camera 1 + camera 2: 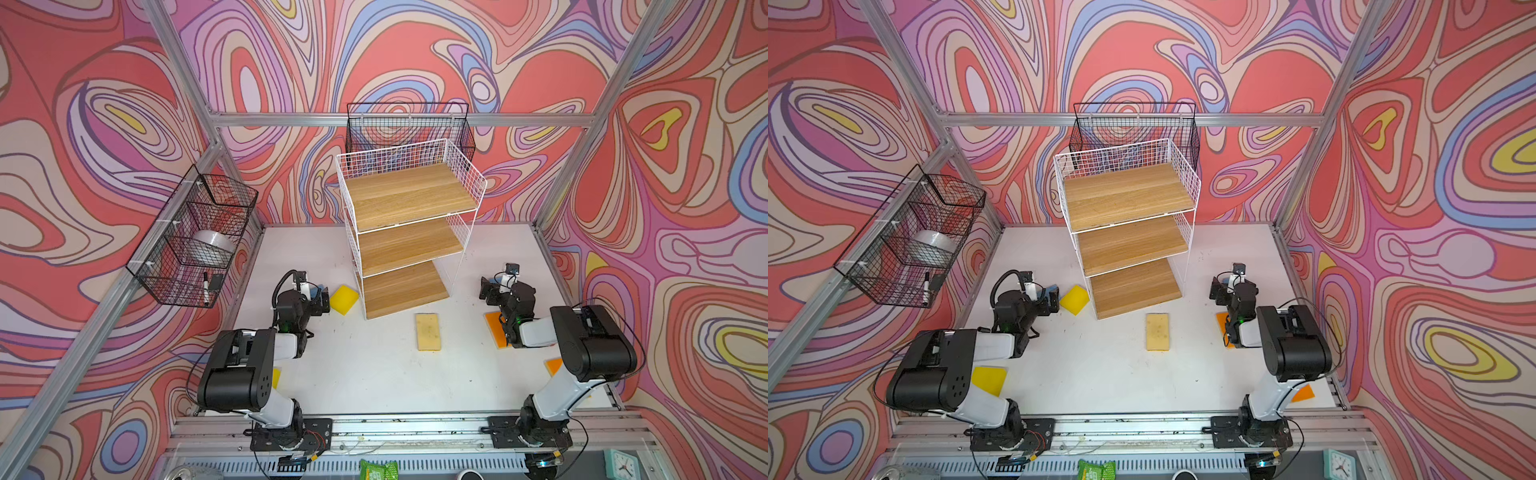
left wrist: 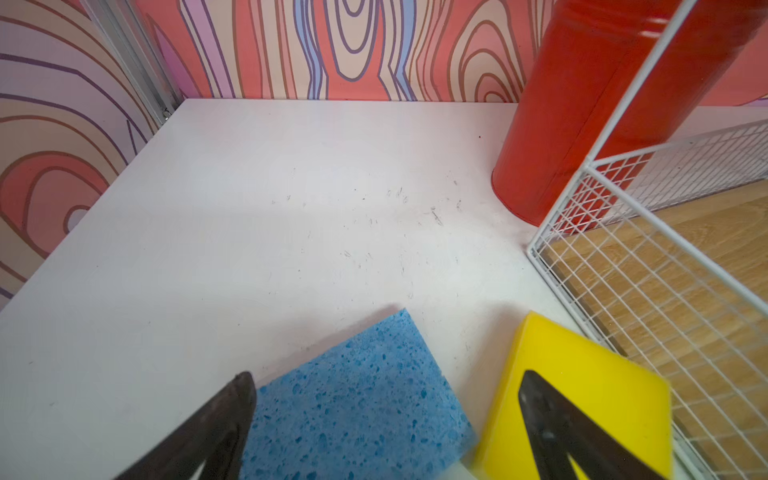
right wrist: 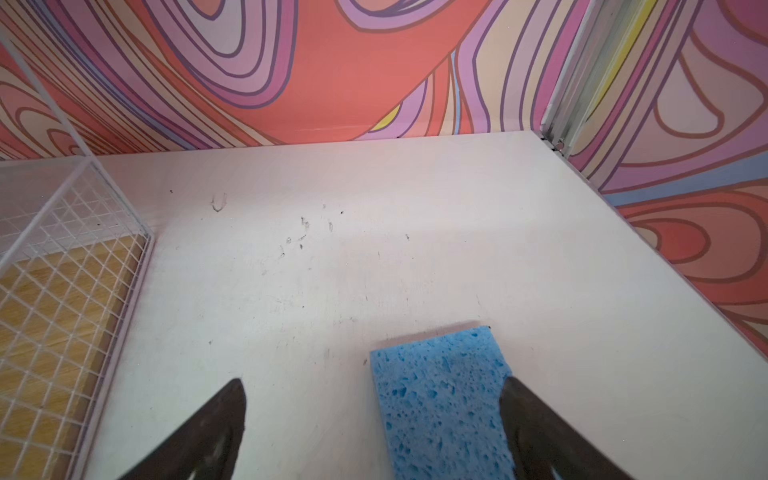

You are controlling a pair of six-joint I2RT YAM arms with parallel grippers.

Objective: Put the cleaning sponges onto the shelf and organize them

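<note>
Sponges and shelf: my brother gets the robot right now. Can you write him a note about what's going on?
Left gripper: open, empty, above a thin speckled blue sponge beside a thick yellow sponge, next to the tall white wire shelf with wooden boards.
Right gripper: open, empty, by the second blue sponge.
Elsewhere on the white table: second yellow sponge under the left arm, cream-faced sponge mid-table, one orange sponge and another orange sponge under the right arm.
Done: nothing; all three boards are bare.
Left: all seven sponges.

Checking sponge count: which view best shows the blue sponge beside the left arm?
Left wrist: the blue sponge fills the foreground, pores clear. Both top views show only a sliver; right wrist misses it.
</note>
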